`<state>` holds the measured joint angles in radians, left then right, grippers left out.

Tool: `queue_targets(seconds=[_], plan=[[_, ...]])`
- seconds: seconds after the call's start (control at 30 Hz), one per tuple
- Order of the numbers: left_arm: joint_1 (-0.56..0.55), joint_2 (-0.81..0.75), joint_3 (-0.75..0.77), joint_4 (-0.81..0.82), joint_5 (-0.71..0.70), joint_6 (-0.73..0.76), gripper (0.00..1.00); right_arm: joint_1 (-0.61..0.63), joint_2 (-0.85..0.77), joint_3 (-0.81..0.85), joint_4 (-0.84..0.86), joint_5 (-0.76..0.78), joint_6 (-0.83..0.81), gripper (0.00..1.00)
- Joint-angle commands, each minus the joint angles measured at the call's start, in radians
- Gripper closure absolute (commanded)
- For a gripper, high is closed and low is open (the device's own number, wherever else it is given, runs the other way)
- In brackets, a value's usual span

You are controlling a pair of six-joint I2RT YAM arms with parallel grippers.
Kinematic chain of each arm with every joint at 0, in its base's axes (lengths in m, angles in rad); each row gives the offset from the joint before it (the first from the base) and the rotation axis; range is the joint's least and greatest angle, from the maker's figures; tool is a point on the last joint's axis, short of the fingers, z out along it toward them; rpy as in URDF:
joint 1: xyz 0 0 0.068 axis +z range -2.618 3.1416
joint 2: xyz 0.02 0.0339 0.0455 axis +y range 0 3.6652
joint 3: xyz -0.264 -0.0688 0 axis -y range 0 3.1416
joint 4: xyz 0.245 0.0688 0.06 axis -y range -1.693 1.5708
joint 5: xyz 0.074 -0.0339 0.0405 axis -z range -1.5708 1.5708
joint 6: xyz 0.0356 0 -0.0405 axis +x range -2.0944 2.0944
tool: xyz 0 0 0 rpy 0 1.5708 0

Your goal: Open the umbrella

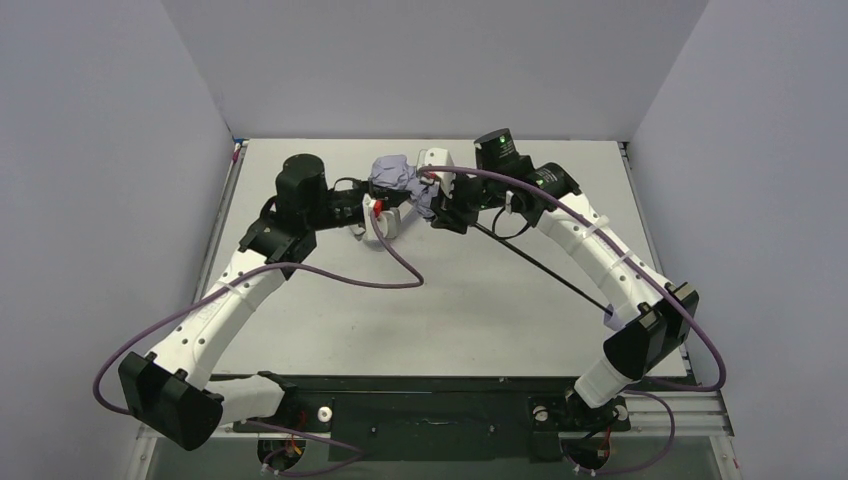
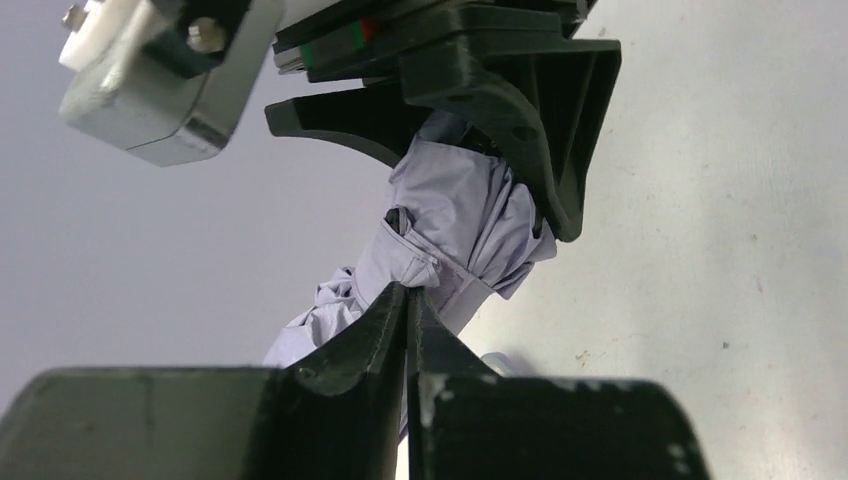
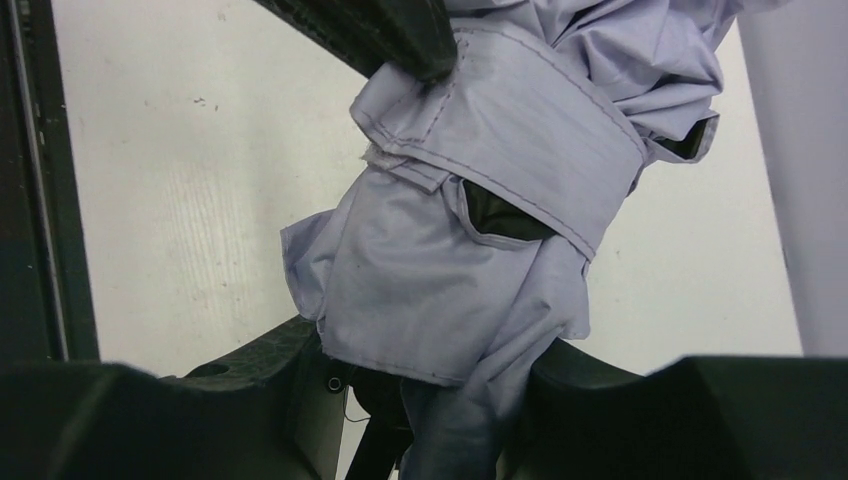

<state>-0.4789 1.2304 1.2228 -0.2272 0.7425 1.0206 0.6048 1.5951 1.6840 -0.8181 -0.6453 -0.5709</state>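
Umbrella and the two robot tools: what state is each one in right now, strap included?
Umbrella: folded, canopy bunched up, not open.
Strap: wrapped round the canopy, its end pinched.
Left tool: shut on the strap's end.
Right tool: shut on the umbrella's bundle.

A robot test cell: bare white table (image 1: pixel 450 310) boxed by plain grey walls (image 1: pixel 100 150).

White tabletop (image 1: pixel 450 320), pale grey walls (image 1: pixel 430 60), black strip (image 1: pixel 430 385) along near edge.
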Motion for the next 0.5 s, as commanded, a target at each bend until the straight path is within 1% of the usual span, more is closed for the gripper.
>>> queue_targets(seconds=[0.0,0.2,0.47], plan=[[-0.001,-0.004,0.004,0.330,-0.068,-0.224,1.00,0.055,-0.045,0.045,-0.050,-0.047,-0.147,1.00],[-0.001,0.013,0.002,0.409,-0.113,-0.331,1.00,0.059,-0.049,0.042,-0.075,-0.026,-0.192,1.00],[0.020,0.004,-0.008,0.376,-0.095,-0.366,1.00,0.056,-0.056,0.036,-0.075,-0.017,-0.202,1.00]])
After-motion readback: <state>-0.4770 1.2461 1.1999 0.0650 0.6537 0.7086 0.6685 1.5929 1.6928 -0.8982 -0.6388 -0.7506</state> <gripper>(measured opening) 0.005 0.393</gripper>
